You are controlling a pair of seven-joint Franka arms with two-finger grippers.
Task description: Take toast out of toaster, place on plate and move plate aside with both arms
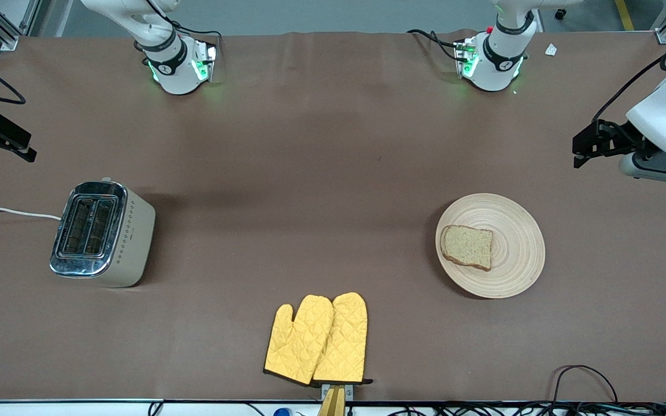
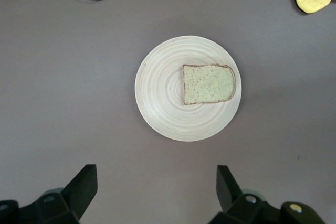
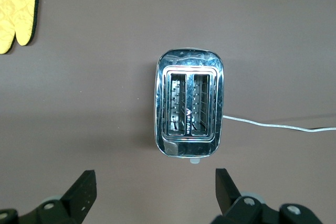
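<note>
The toast [image 1: 467, 247] lies flat on the round wooden plate [image 1: 518, 248], toward the left arm's end of the table. In the left wrist view the toast [image 2: 208, 84] sits off-centre on the plate [image 2: 157, 98]. My left gripper [image 1: 586, 145] hangs open and empty over bare tablecloth near the plate, and its own view [image 2: 156, 187] shows the jaws wide apart. My right gripper [image 1: 3, 138] hangs over the right arm's end of the table near the toaster. It is open and empty in its own view [image 3: 156, 190].
A chrome two-slot toaster [image 1: 102, 233] with empty slots stands toward the right arm's end, with a white cord [image 1: 9, 211]; it also shows in the right wrist view [image 3: 189, 103]. Two yellow quilted oven mitts [image 1: 317, 340] lie near the front edge. Cables [image 1: 581, 375] lie by that edge.
</note>
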